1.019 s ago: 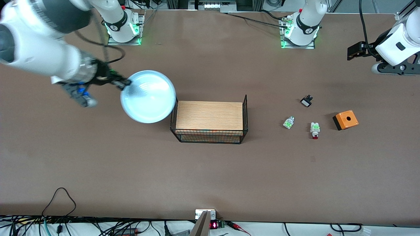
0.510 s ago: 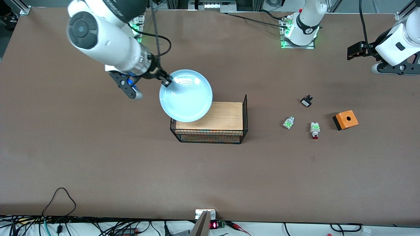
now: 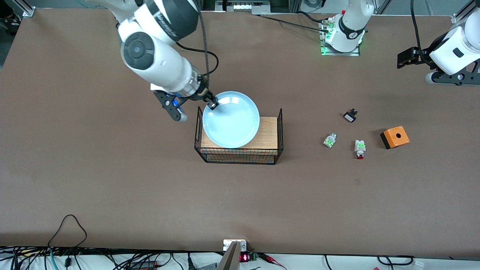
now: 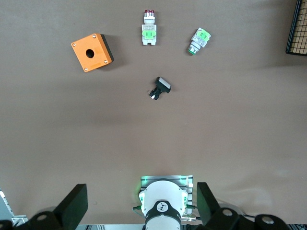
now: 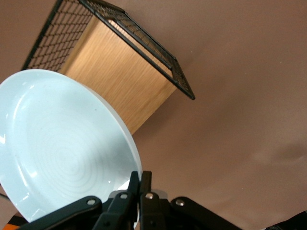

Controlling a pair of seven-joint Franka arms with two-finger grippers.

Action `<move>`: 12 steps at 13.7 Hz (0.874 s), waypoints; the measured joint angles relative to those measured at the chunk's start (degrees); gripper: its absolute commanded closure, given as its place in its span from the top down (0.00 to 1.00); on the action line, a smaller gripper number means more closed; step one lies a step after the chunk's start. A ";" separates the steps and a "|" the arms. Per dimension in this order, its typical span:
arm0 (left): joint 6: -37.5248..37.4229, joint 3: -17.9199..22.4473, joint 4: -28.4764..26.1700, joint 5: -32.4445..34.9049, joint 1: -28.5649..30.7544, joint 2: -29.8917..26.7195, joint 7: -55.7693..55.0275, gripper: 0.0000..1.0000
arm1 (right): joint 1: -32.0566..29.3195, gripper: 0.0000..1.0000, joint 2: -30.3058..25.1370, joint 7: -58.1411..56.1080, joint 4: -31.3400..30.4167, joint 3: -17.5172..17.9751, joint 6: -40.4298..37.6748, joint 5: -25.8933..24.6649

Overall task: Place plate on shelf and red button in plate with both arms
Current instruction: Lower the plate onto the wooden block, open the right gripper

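The pale blue plate [image 3: 232, 122] is held by its rim in my right gripper [image 3: 212, 105], over the right arm's end of the wooden-topped wire rack [image 3: 267, 132]. The right wrist view shows the fingers [image 5: 140, 179] pinched on the plate's rim [image 5: 57, 148]. I cannot tell whether the plate touches the wood. The red button [image 3: 360, 149] lies on the table toward the left arm's end, and it also shows in the left wrist view [image 4: 148, 29]. My left gripper [image 3: 405, 60] waits open and empty, high over the table's left-arm end, well away from the button.
A white-green piece without a red cap [image 3: 330, 140], a small black part [image 3: 350, 115] and an orange box [image 3: 395, 137] lie around the red button. The rack's wire end walls [image 3: 280, 116] stand above the wooden top.
My right arm has carried the plate from beside the rack's right-arm end to over its wooden top and lower. The left arm has not moved.
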 measured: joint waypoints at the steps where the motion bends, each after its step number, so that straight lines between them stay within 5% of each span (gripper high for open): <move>1: 0.00 0.00 0.00 0.00 0.00 0.00 0.00 1.00 | 0.49 0.00 0.50 0.13 0.00 -0.01 0.12 -0.42; 12: -2.24 -0.30 0.08 0.00 0.00 -1.29 0.00 1.00 | 2.48 0.00 5.93 0.93 -0.18 -0.52 3.81 -2.89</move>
